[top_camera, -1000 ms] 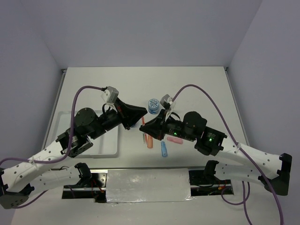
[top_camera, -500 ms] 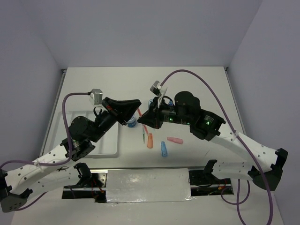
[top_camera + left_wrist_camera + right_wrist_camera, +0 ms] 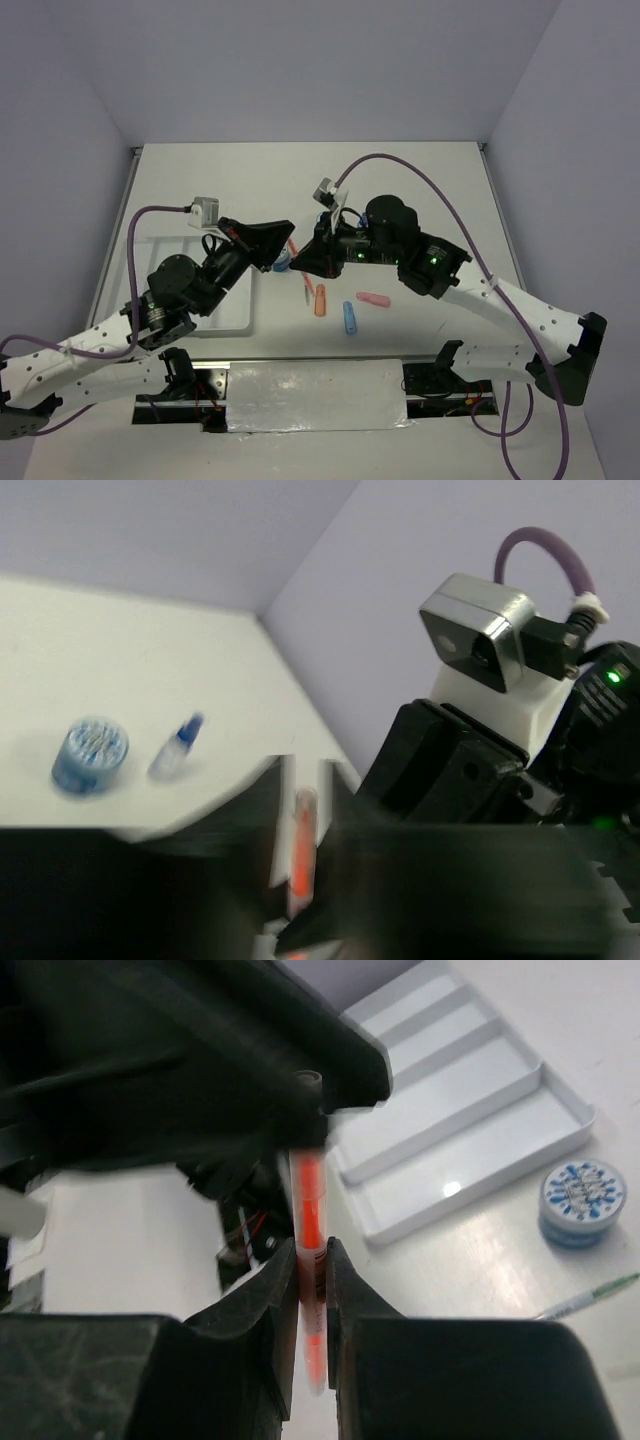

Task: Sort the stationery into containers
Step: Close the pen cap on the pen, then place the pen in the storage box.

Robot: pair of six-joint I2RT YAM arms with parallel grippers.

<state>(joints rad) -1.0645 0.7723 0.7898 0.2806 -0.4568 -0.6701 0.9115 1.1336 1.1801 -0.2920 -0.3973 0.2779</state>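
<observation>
Your right gripper [image 3: 311, 1260] now sits further left than a second ago, tip to tip with the left gripper [image 3: 300, 790]. Only the right one clamps one thin orange pen [image 3: 310, 1190], midair near the white compartmented plastic tray [image 3: 470, 1110].

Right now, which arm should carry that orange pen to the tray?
Right, probably. Only the right gripper pinches the pen, though the tray lies on the left side.

From where I stand, the white tray [image 3: 470, 1090] looks like smooth, glossy moulded plastic with a bright glint on it, the table [image 3: 480, 1270] beside the tray has a soft sheen, the orange pen [image 3: 308, 1185] is shiny translucent plastic, and the right gripper [image 3: 311, 1256] is matt black plastic.
</observation>
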